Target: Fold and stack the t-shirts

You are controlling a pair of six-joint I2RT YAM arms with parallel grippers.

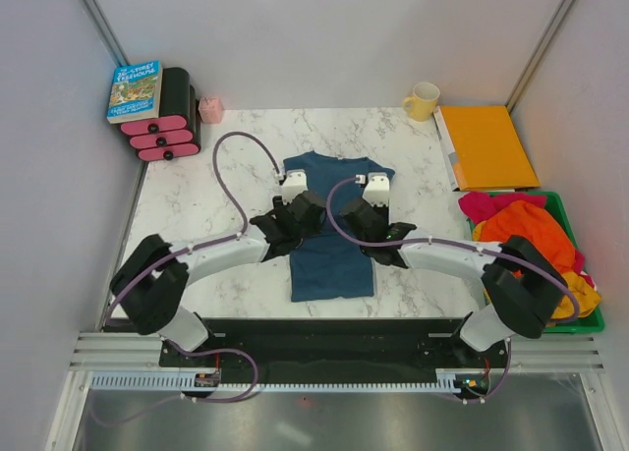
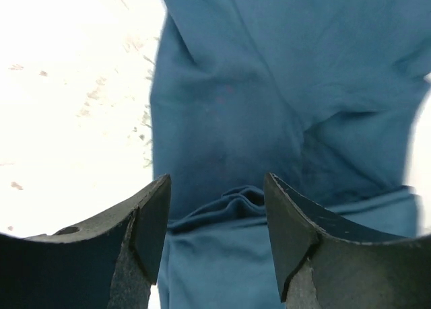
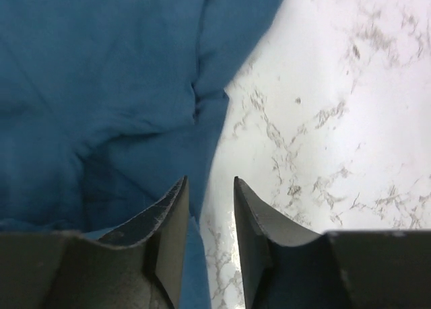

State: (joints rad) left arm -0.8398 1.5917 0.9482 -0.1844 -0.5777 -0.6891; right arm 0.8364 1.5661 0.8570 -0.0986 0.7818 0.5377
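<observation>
A dusty teal-blue t-shirt (image 1: 332, 259) lies flat on the marble table (image 1: 197, 205), collar toward the far side. My left gripper (image 1: 295, 211) hovers low over its left side. In the left wrist view the left gripper (image 2: 217, 177) is open, with a small bunched ridge of the teal shirt (image 2: 229, 201) between the fingers and touching neither. My right gripper (image 1: 367, 215) is over the shirt's right side. In the right wrist view the right gripper (image 3: 209, 180) is narrowly open astride the teal shirt's edge (image 3: 202, 154), with marble showing in the gap. Orange (image 1: 521, 230), magenta (image 1: 482, 205) and yellow (image 1: 582, 296) t-shirts lie heaped at the right.
The heaped shirts fill a green bin (image 1: 568, 210) at the right edge. A flat orange folder (image 1: 486, 146) and a yellow mug (image 1: 422, 100) sit at the back right. A book (image 1: 135, 90) on black-and-pink drawers (image 1: 162, 129) and a small pink cup (image 1: 210, 108) stand at the back left.
</observation>
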